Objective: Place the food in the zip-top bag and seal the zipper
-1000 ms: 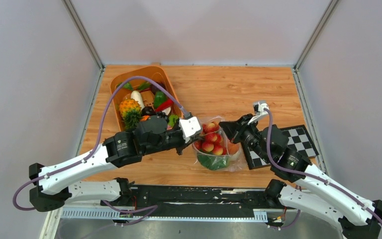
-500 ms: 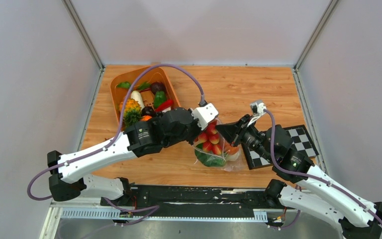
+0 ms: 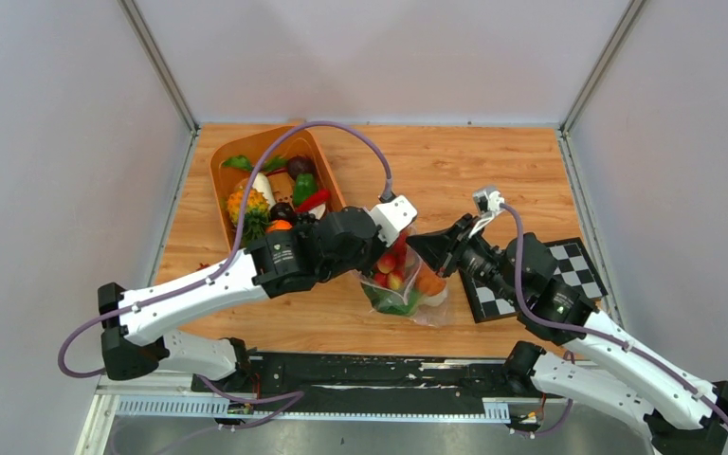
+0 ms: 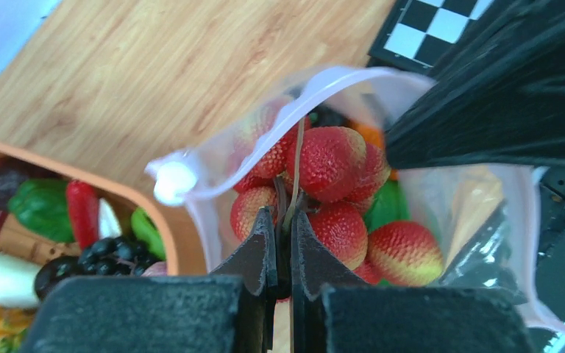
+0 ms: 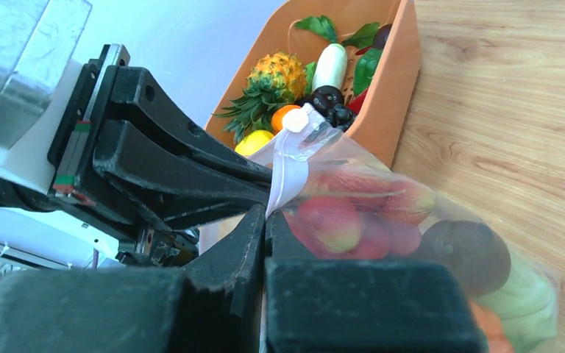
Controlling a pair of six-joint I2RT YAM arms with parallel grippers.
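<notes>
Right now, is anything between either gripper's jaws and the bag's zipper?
Nothing visible does. The right gripper has its jaws shut on the zipper itself. The left gripper is shut on the zip-top bag film, with strawberries behind it.

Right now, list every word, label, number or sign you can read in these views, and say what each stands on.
No text can be read in any view.
Checkered board: black and white squares only, no characters.
Zip-top bag: no print visible.
Orange tub: no print visible.
Small marks on the arms' joint housings: too small to read.
</notes>
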